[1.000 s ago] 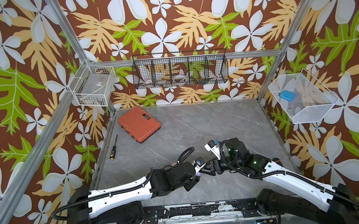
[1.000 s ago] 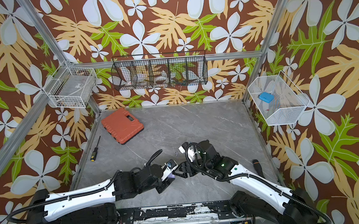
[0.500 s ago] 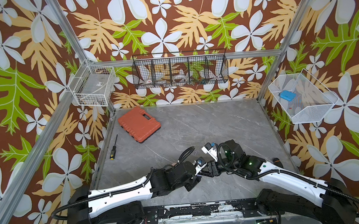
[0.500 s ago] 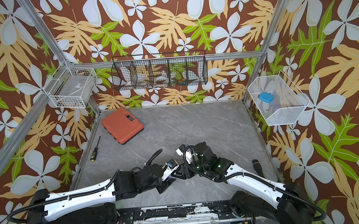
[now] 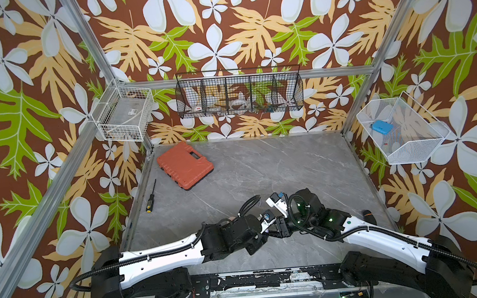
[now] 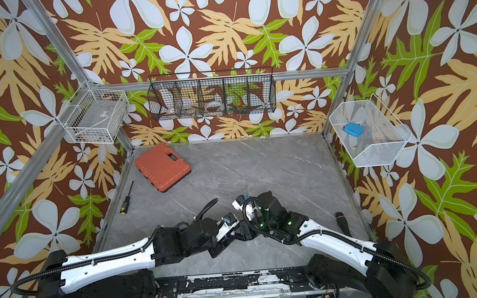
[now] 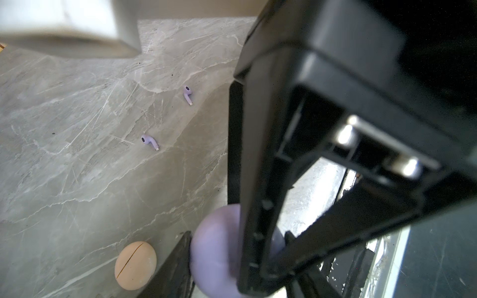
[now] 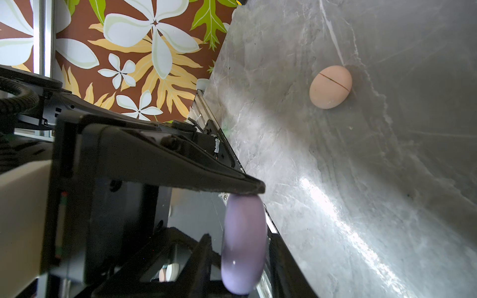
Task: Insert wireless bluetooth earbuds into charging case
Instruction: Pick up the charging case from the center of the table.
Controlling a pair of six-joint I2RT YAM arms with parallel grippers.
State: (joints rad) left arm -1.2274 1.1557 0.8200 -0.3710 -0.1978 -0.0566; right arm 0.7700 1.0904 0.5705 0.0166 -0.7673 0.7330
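Left claw (image 5: 267,232) grips the lavender case (image 8: 244,245) by its rim. The case hangs clear of the counter (image 5: 262,168), near the middle of the front edge. Right claw (image 5: 282,230): fingers flank the case's faces; cannot tell if clamped. Lid looks shut. A lavender earbud (image 7: 188,94) and a second earbud (image 7: 149,142) lie loose on the counter, apart. Pink case (image 8: 331,86) rests closed nearby. Pink earbuds unseen, possibly inside. Judged: lavender pair not yet inserted; left to do: open lid, seat both.
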